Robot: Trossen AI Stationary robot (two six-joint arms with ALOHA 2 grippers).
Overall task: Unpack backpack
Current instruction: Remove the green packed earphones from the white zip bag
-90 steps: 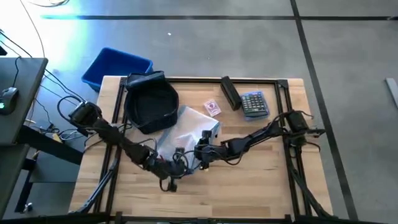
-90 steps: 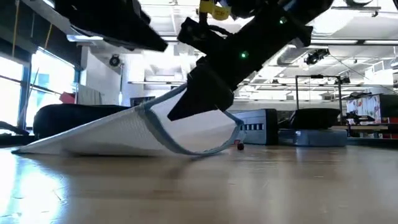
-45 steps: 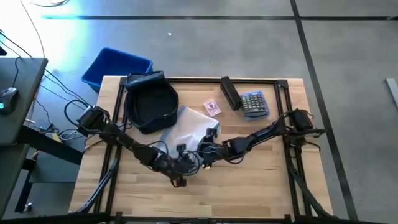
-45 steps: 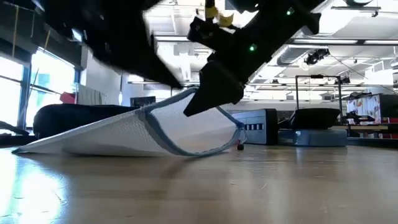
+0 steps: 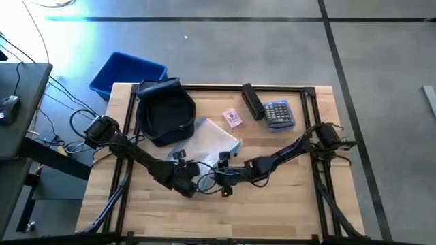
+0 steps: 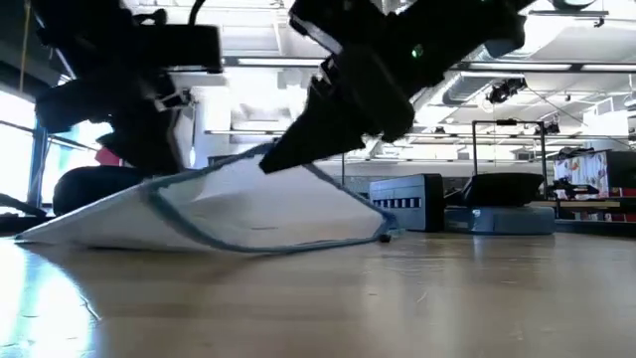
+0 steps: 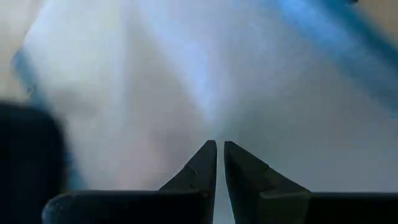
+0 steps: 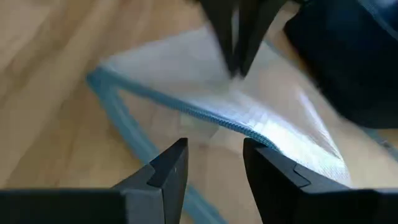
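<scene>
Backpack (image 5: 165, 114), dark navy and lying open, sits at the far left of the table (image 5: 293, 197), beside a blue bin (image 5: 126, 73) on the floor. A clear pouch (image 5: 204, 141) with a blue zipper edge lies just in front of it. Half a second ago the right gripper (image 8: 214, 163) was at the pouch; now it has backed off, jaws apart and empty, near the zipper edge. The left gripper (image 7: 220, 155) has moved in, jaws pressed together on the pouch's film, lifting one edge. Judgement: the pouch has not been handed across; it still lies on the table. A card pack (image 5: 233, 118), calculator (image 5: 278, 113) and dark case (image 5: 252, 101) already lie on the table.
</scene>
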